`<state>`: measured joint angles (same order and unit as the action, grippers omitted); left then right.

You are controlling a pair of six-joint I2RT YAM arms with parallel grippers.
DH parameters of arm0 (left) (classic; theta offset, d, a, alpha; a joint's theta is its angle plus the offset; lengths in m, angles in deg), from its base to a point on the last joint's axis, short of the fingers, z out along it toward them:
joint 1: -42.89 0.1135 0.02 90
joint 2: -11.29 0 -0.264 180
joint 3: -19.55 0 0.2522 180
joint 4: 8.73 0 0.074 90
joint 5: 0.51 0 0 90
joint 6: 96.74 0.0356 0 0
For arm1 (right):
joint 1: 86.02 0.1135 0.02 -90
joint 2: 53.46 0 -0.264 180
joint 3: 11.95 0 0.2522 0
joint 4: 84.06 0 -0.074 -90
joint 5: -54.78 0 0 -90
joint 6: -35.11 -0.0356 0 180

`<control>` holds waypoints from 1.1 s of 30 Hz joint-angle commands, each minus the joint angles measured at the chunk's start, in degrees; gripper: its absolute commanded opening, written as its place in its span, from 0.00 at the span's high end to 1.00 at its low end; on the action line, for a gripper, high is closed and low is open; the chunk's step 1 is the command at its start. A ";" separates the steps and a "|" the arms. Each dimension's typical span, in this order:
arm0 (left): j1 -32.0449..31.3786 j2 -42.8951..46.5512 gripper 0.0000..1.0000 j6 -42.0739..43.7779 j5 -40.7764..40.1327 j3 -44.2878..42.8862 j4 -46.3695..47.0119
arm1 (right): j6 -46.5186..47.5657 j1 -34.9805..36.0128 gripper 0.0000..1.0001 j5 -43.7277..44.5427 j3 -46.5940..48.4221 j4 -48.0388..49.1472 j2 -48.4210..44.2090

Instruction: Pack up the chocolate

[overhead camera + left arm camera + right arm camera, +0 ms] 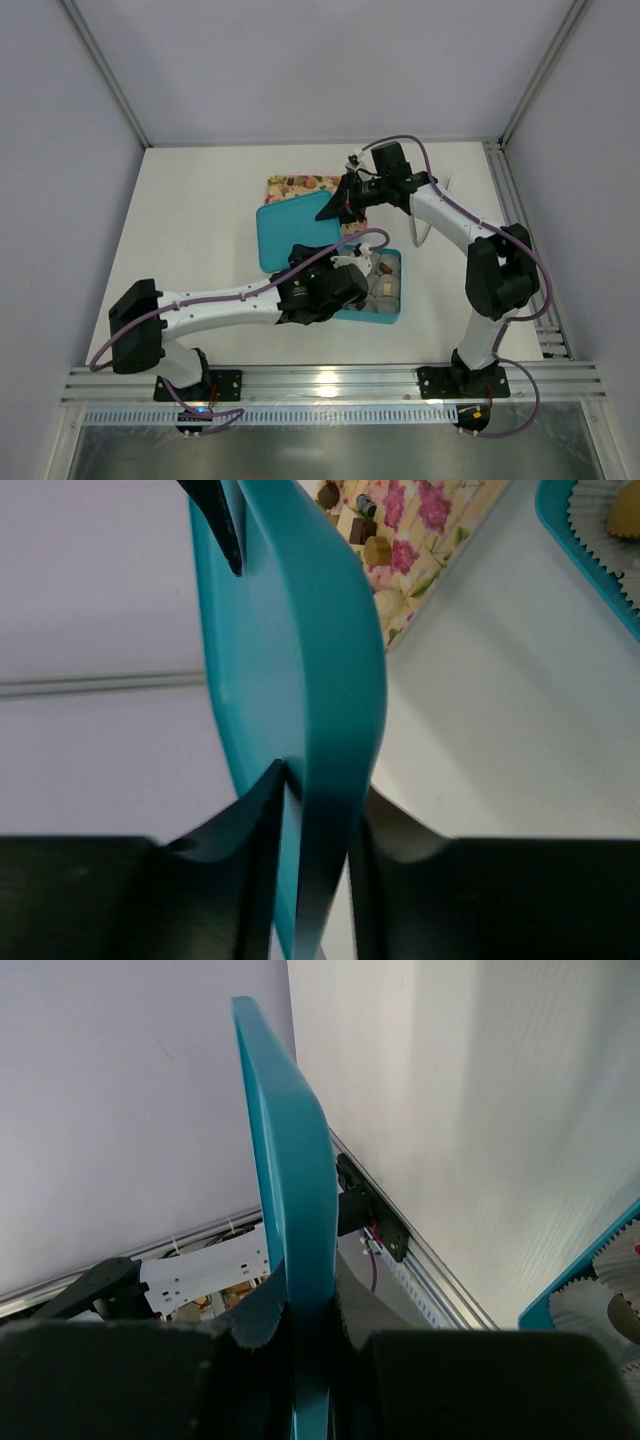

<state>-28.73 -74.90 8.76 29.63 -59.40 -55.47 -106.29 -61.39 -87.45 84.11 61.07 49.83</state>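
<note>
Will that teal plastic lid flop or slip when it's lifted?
Probably stiff: the teal plastic lid holds its shape edge-on in the right hand. Its glossy surface may slip; it looks thin, so likely light.

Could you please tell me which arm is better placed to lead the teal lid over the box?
Probably left. Both jaws clamp the teal lid, but the left gripper holds its near edge right beside the open box, while the right gripper holds the far corner by the flowered tray.
</note>
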 commanded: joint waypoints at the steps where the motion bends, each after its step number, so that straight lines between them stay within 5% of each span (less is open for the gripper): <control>1: 0.07 -0.64 0.77 3.03 -4.56 0.32 5.37 | -0.99 -0.19 0.96 -2.18 -0.39 1.06 -3.62; 4: 0.16 -0.56 1.00 4.61 -5.97 0.33 7.74 | -0.46 -0.19 0.93 -2.18 -1.00 1.24 -4.06; 6: 0.25 -0.47 1.00 4.97 -6.50 0.06 8.36 | -0.02 -0.19 0.85 -2.44 -1.27 1.33 -4.41; 10: 0.07 1.98 1.00 4.10 -4.31 -1.51 8.28 | 1.47 -0.98 0.42 -1.22 -2.49 2.38 -6.07; 12: 0.07 3.13 1.00 1.99 -0.55 -2.74 5.92 | 3.48 -2.90 0.31 2.28 -2.76 2.12 -7.30; 21: 0.51 2.96 1.00 -13.38 21.33 -17.94 -8.25 | 4.02 -17.67 0.30 16.79 -16.37 7.48 -23.73; 28: 11.66 3.40 1.00 -32.71 57.80 -23.06 -5.81 | 12.53 -20.75 0.27 30.33 -23.67 4.49 -36.21; 33: 23.59 3.75 1.00 -48.26 86.97 -15.36 6.66 | 16.24 -20.84 0.27 33.24 -28.94 1.77 -40.43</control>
<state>-10.52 -73.06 -25.66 92.95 -79.01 -59.09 -94.37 -82.33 -58.69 57.97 63.89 10.92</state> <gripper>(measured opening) 0.100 0.733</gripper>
